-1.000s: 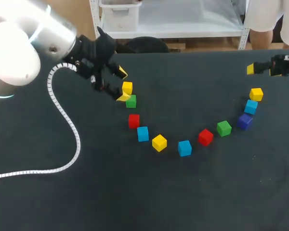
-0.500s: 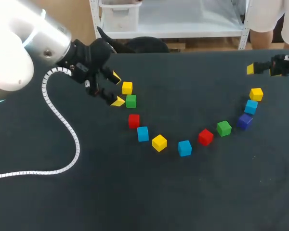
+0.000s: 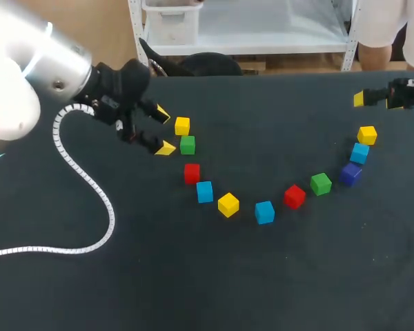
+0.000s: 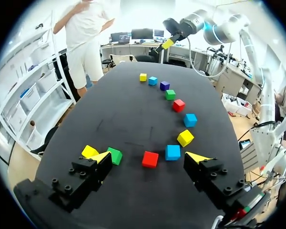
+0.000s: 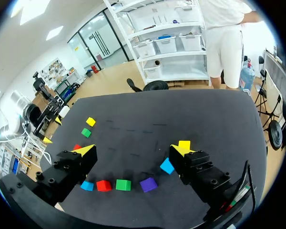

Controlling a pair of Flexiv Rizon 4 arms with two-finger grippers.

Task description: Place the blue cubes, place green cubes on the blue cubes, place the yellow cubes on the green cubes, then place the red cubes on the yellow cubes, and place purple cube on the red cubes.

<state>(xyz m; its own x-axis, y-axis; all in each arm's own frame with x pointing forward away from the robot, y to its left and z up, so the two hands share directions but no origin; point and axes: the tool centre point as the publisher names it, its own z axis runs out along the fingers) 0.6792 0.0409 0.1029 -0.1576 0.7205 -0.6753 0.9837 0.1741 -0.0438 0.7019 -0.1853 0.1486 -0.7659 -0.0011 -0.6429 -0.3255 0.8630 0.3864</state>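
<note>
- Yellow-tipped and spread wide, the left claw point(image 3: 164, 131) holds nothing and hangs near the desk's point(image 3: 214, 276) far left corner.
- Just beside its tips, on the side toward the desk's middle, sit the far-left yellow cube point(image 3: 182, 125) and the far-left green cube point(image 3: 188, 145). Neither is between the fingers.
- In the left wrist view the left red cube point(image 4: 150, 159) and the left blue cube point(image 4: 172, 152) lie ahead, in line with the gap between the fingers and untouched.
- From there the row curves toward the desk's right edge: middle yellow cube point(image 3: 228, 205), middle blue cube point(image 3: 265, 212), right red cube point(image 3: 294, 196), right green cube point(image 3: 321, 183), purple cube point(image 3: 350, 173), right blue cube point(image 3: 359, 153), right yellow cube point(image 3: 367, 135).
- The right claw point(image 3: 376, 101) is also wide and empty. It is at the far right corner, beyond the right yellow cube and apart from it.
- A second ago one left tip overlapped the yellow and green pair. The left claw has since drawn back toward the left edge.
- No cube has shifted, and the right claw has kept its place.
</note>
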